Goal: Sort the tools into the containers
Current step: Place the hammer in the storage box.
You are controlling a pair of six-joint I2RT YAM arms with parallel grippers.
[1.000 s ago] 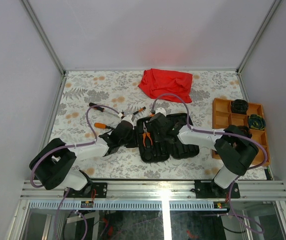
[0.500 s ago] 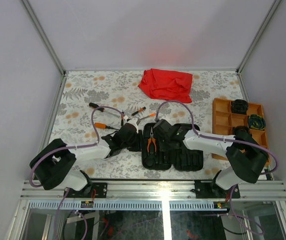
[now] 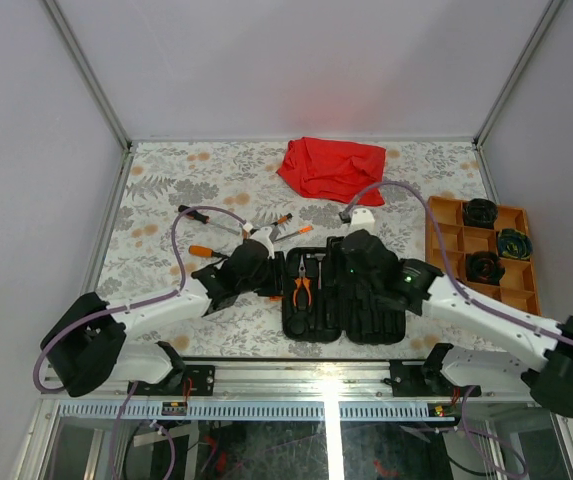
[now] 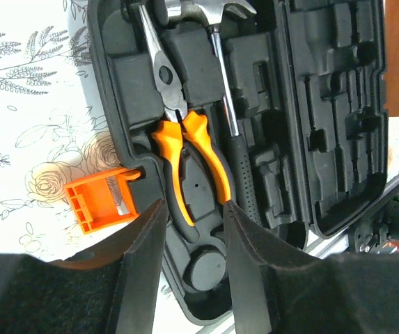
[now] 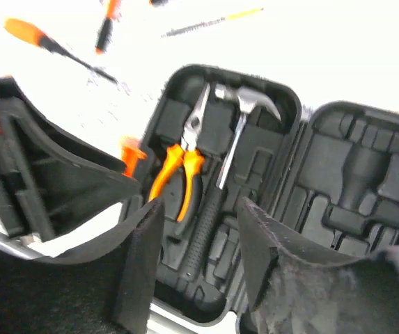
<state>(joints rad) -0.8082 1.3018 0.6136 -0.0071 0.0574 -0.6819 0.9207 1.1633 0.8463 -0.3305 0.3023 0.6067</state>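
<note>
The black case (image 3: 366, 318) lies open at the table's middle. Orange-handled pliers (image 3: 302, 283) and a steel-headed hammer (image 3: 320, 268) rest in its left half. The left wrist view shows the pliers (image 4: 178, 139), the hammer (image 4: 231, 139) and the orange latch (image 4: 100, 203). My left gripper (image 3: 271, 272) hovers at the case's left edge, open and empty (image 4: 192, 212). Over the case's middle my right gripper (image 3: 346, 270) is open too, nothing between its fingers (image 5: 199, 209). Several screwdrivers (image 3: 206, 251) lie on the cloth left of and behind the case. The orange tray (image 3: 446, 238) stands at the right.
A red cloth (image 3: 331, 167) is bunched at the back centre. Dark round objects (image 3: 483, 266) sit in some tray compartments. Metal rails border the table on every side.
The right gripper has opened and risen above the case; the hammer now lies in the case beside the pliers. The case has straightened. The left gripper has opened a little.
</note>
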